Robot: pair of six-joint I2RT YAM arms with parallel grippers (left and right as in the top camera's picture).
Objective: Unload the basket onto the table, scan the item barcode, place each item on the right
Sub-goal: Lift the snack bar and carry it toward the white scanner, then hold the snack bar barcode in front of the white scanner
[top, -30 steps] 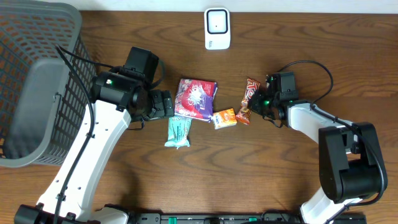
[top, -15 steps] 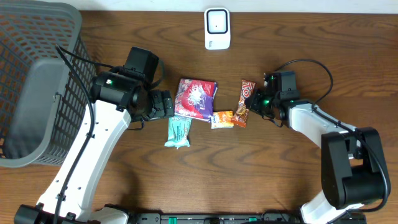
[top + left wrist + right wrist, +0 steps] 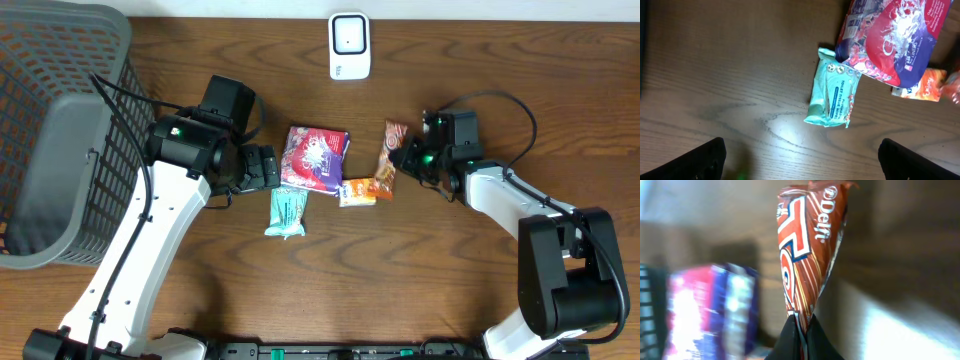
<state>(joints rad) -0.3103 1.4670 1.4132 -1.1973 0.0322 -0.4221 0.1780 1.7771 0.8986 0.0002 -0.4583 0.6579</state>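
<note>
My right gripper (image 3: 404, 160) (image 3: 801, 330) is shut on the bottom end of a red-brown chocolate bar wrapper (image 3: 388, 153) (image 3: 810, 250). The wrapper stands up from the jaws, right of the centre of the table. The white barcode scanner (image 3: 349, 45) stands at the table's back edge, apart from the wrapper. My left gripper (image 3: 270, 168) (image 3: 800, 162) hangs open over bare wood, with nothing between its fingers (image 3: 707, 157). It is just left of a mint wipes pack (image 3: 286, 212) (image 3: 834, 95).
A purple pack of liners lies mid-table with a small orange packet (image 3: 358, 191) (image 3: 920, 85) beside it. A dark mesh basket (image 3: 60, 130) fills the left side. The right arm's cable loops behind its wrist.
The right gripper has carried the wrapper a little left and toward the back of the table, tilting it more upright. The orange packet has shifted slightly left. The left arm has not moved.
</note>
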